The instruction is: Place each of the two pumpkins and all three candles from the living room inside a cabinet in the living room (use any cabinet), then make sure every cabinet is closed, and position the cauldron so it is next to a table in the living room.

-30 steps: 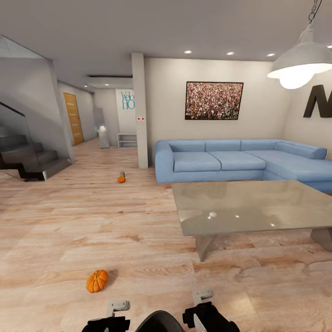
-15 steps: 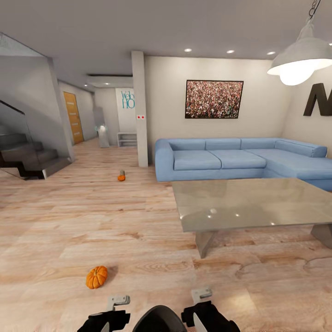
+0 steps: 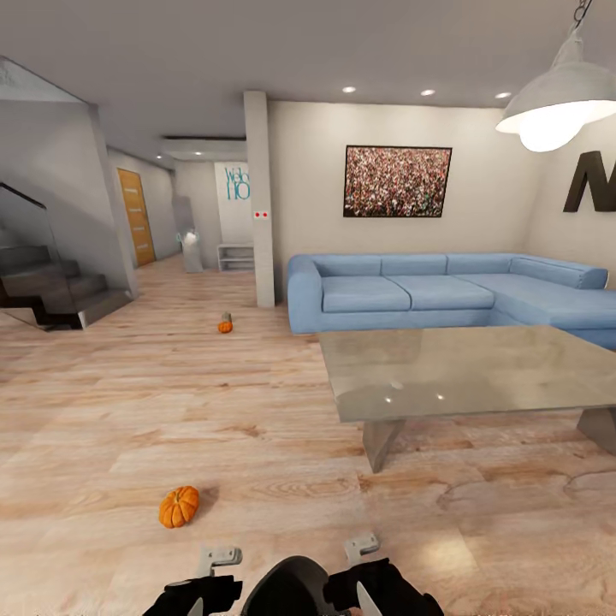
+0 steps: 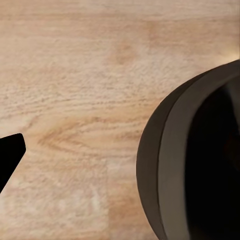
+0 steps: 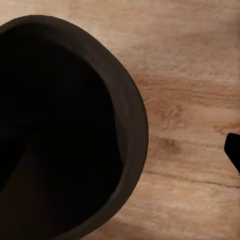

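One orange pumpkin [image 3: 179,506] lies on the wood floor just ahead of me to the left. A second pumpkin [image 3: 225,328] sits farther off near the white pillar, with a grey candle [image 3: 226,317] right behind it. The dark round cauldron [image 3: 287,586] is at the bottom of the head view, between my left gripper [image 3: 205,589] and right gripper [image 3: 366,583]. Its rim [image 4: 165,165] shows in the left wrist view, with one black fingertip [image 4: 10,156] well clear of it. In the right wrist view the cauldron [image 5: 65,130] lies beside a fingertip [image 5: 233,150]. Both grippers look open. The cabinet is out of view.
A large grey glass-topped table [image 3: 462,372] stands ahead on the right, with a blue corner sofa [image 3: 428,295] behind it. A white pillar [image 3: 259,205], stairs [image 3: 51,295] at the left and a white shelf bench [image 3: 235,258] down the hallway bound the floor.
The whole head view has shifted down a little: the near pumpkin and the table sit slightly higher in the picture. The cauldron stays between my grippers at the bottom.
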